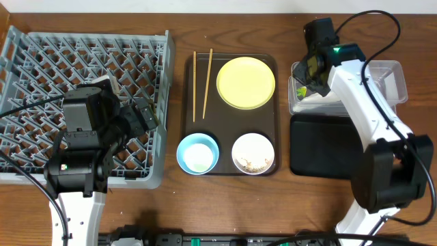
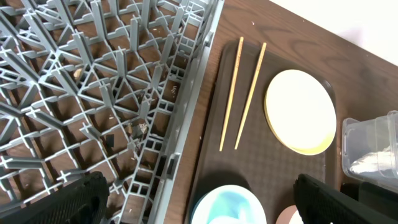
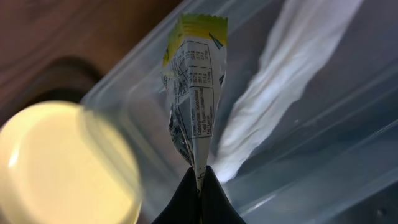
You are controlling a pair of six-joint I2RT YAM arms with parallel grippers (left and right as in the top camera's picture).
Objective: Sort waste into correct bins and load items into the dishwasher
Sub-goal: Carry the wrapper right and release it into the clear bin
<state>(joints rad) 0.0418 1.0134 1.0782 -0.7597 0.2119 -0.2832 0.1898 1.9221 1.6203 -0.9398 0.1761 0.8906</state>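
Waste sorting is in hand; the right pincer point(image 3: 199, 183) is clamped shut on one tip of the green-and-yellow wrapper point(image 3: 193, 93), which juts out beyond the fingertips over the clear tub point(image 3: 336, 162); a white napkin point(image 3: 292, 74) seems to lie inside; the next move calls for opening the jaws to drop the wrapper in.

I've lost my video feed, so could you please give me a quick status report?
Right pincer shut on wrapper, over clear tub. Left pincer open, empty, over dish rack edge. Napkin in tub. Nothing blocking.
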